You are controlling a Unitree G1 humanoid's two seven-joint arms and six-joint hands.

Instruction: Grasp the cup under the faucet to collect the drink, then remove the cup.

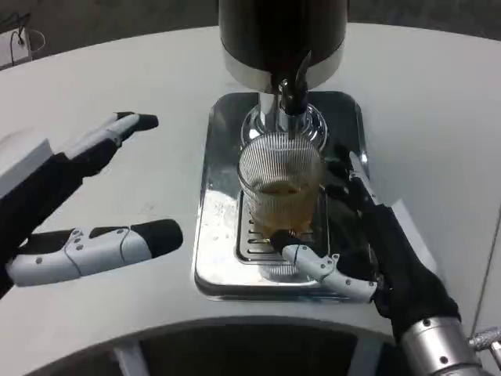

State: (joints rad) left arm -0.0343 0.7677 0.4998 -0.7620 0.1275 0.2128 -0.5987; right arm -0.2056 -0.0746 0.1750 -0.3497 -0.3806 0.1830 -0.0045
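Observation:
A ribbed clear cup (279, 186) with amber drink in its lower part stands on the grate of the shiny metal drip tray (221, 258), right under the black faucet spout (291, 92) of the dark dispenser (282, 35). My right hand (362, 235) is open around the cup from the right, one finger curling under its front and others held apart from its right side. My left hand (86, 196) hovers over the table to the left of the tray, fingers spread wide and holding nothing.
The white round table (117, 86) stretches to the left and back. Its front edge curves just below the tray. A small white object (19, 43) stands at the far left corner.

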